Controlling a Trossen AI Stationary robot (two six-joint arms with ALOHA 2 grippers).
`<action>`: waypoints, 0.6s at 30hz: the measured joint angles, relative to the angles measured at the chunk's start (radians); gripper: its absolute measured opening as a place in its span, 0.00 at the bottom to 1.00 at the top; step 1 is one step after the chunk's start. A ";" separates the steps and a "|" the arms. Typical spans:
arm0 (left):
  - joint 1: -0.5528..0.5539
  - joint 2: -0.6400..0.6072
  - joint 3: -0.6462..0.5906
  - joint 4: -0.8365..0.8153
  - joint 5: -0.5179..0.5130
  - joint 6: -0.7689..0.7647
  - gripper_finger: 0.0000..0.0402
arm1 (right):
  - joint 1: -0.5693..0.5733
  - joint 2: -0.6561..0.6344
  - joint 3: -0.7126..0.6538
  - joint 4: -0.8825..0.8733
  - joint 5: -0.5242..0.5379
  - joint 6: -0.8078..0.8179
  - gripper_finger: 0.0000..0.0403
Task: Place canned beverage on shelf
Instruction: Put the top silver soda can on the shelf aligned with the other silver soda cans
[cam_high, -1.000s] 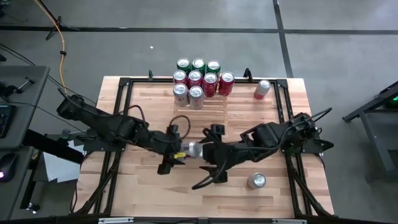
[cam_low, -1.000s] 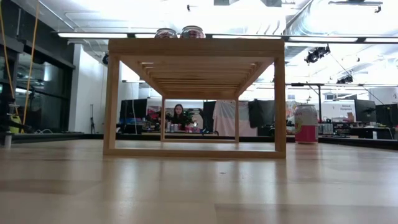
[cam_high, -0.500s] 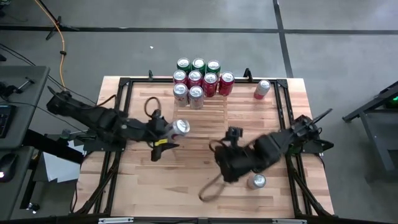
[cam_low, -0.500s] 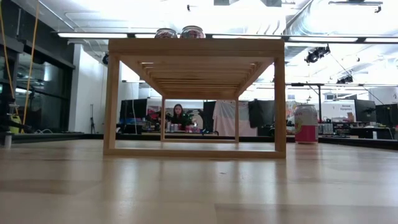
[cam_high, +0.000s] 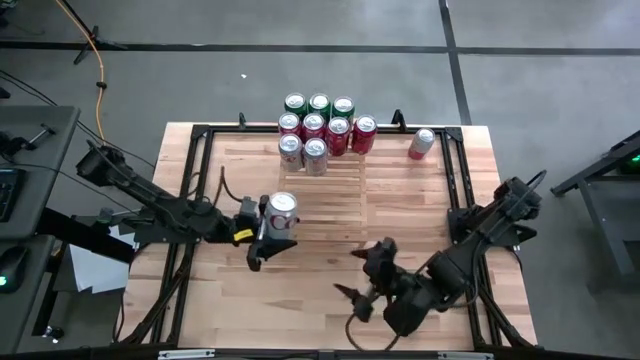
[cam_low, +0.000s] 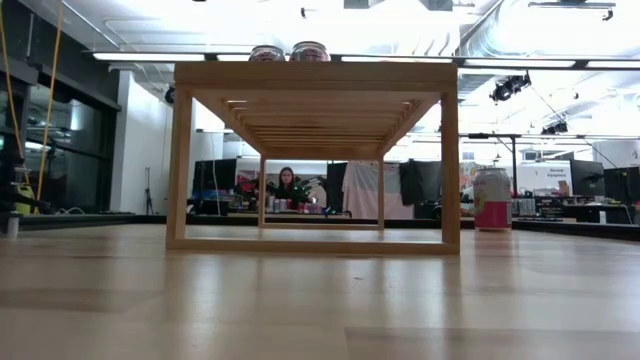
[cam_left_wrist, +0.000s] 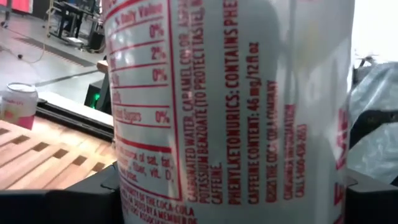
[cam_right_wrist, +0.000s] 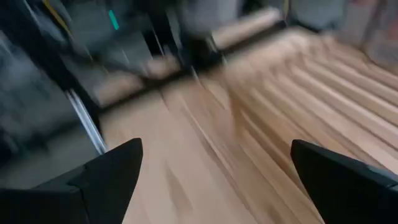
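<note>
Left claw (cam_high: 268, 232) clamped on silver-red soda can (cam_high: 281, 213), held upright above desk (cam_high: 330, 260), near slatted shelf (cam_high: 345, 172) front: ready for stand-up placement. Shelf's open slats nearest. Right claw (cam_high: 362, 296) spread, empty, moving near desk's front edge.

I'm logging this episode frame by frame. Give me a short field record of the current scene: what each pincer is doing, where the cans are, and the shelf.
left pincer: shut on the upright silver and red can, above the table left of centre
right pincer: open, empty, high over the near table edge
shelf: light wooden slatted rack at the table's far middle
cans on shelf: nine, green, red and silver, clustered at its far end
other can: pink and white can standing on the wooden tabletop right of the rack
</note>
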 joint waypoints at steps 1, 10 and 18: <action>0.001 0.015 0.004 0.000 0.005 0.003 0.69 | -0.013 -0.008 -0.032 0.113 0.021 -0.039 0.98; 0.004 0.122 0.071 0.010 0.036 0.055 0.69 | -0.208 -0.048 -0.127 0.642 -0.114 -0.339 0.98; 0.053 0.121 0.088 0.080 0.439 -0.022 0.69 | -0.313 -0.047 -0.069 0.676 -0.511 -0.461 0.98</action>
